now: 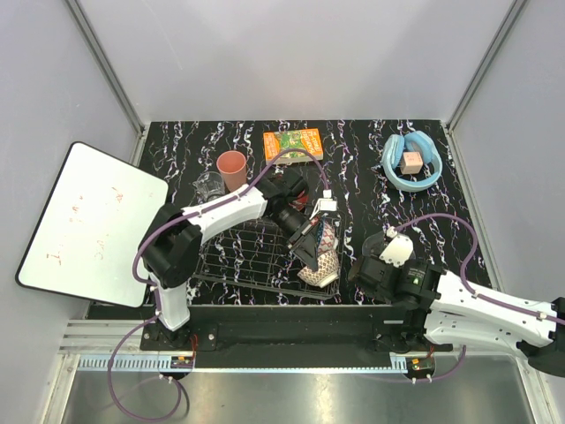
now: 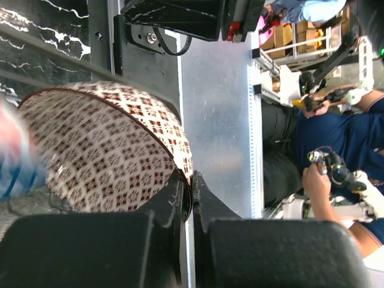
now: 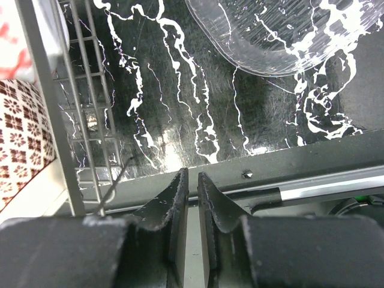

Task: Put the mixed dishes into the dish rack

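So here the left gripper (image 2: 187, 179) was pinched onto the rim of the beige bowl with the brown lattice pattern (image 2: 102, 150). The lip sat right between its fingers, and the bowl was held up on edge at the right end of the dark wire dish rack (image 1: 238, 258). I honestly couldn't tell from any view whether the bowl's lower edge was resting on the wires. If I were doing this step, I'd bring it straight down so the edge drops into a slot between the upright prongs. I'd only let go once it was clearly leaning on something. A rim pinch on glazed ceramic is a pretty thin hold, so my guess is any twist would make the bowl swing or slip. Slow and vertical seemed the way to go. There was also something blurry red and blue just beside the bowl in the left wrist view, so I'd watch for a clink there. The right gripper (image 3: 192, 186) sat low by the rack's right side, fingers barely parted with nothing between them. The clear glass bowl (image 3: 264, 36) lay on the black marbled table (image 1: 371, 177) just beyond it. The salmon-pink cup (image 1: 231, 170) and the clear glass tumbler (image 1: 209, 185) stood on the table behind the rack, not loaded yet.
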You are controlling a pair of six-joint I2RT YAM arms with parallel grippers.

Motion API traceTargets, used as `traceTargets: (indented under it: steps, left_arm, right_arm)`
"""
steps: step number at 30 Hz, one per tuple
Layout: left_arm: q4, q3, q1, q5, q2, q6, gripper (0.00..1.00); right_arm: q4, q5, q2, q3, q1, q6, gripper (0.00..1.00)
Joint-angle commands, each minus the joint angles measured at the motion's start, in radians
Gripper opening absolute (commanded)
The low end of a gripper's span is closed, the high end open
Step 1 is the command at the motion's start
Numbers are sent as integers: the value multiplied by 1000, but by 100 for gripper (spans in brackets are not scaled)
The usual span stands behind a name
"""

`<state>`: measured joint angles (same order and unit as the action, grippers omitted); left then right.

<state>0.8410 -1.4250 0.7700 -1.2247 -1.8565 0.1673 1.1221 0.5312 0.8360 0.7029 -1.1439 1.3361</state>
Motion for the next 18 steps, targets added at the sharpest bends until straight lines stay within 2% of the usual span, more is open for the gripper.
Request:
traceTargets:
  steps: [1,8,14,17,18]
  left_arm:
    - [-46,3,-6,-94,-13,81,0]
    - [-31,9,-9,-143,-30,97,0]
    - [-28,-32,-31,-232,57,-46,0]
    - [-33,-58,-31,-194,100,-124,0]
    - [-64,-55,-31,-179,124,-193,0]
  right_arm:
    - [-1,52,-15,73,-8,-11,21]
    - [-25,82,24,116,-10,-25,22]
    - [-41,69,18,93,-10,-18,22]
    - [-42,61,25,81,-10,-17,22]
    - [-44,59,31,79,-10,-15,22]
